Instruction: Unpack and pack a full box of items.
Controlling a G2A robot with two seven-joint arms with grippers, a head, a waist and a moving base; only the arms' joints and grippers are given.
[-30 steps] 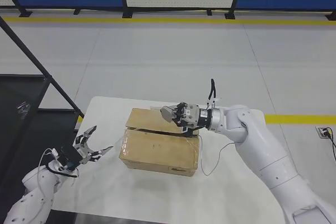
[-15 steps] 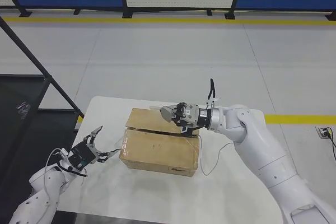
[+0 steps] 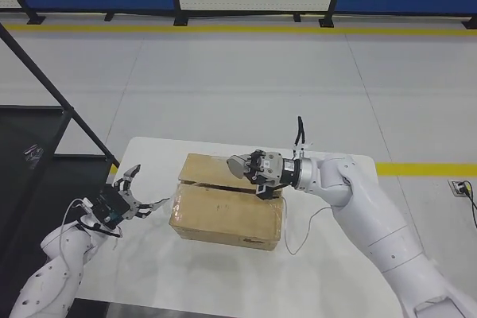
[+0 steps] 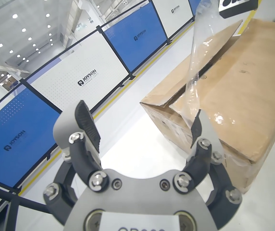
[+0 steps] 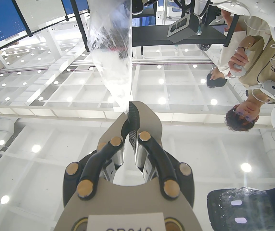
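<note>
Cardboard, plain brown and seemingly stiff at the walls, makes up the box [image 3: 226, 213], which sits in the middle of the white table [image 3: 143, 262] with its top flaps down but parted along the centre seam. A sheet of clear plastic film rises from the box's near end, thin, limp and shiny. It likely weighs almost nothing, clings to itself and may tear if jerked. The best hold is probably a firm pinch near its free end, pulled along the seam rather than straight up.

The right gripper [image 3: 238, 164] hovers over the far flap, its jaws pressed together on the film's end, as its wrist view shows. The left gripper [image 3: 143, 191] waits just beside the box's end, jaws spread wide and holding nothing. The film [image 4: 195, 56] passes close by one fingertip [image 4: 198, 121].

The blue and white fence panels [image 4: 79, 73] carry a printed logo. Print on the box's side is too small to read, and the labels on the gripper bases are cut off.
</note>
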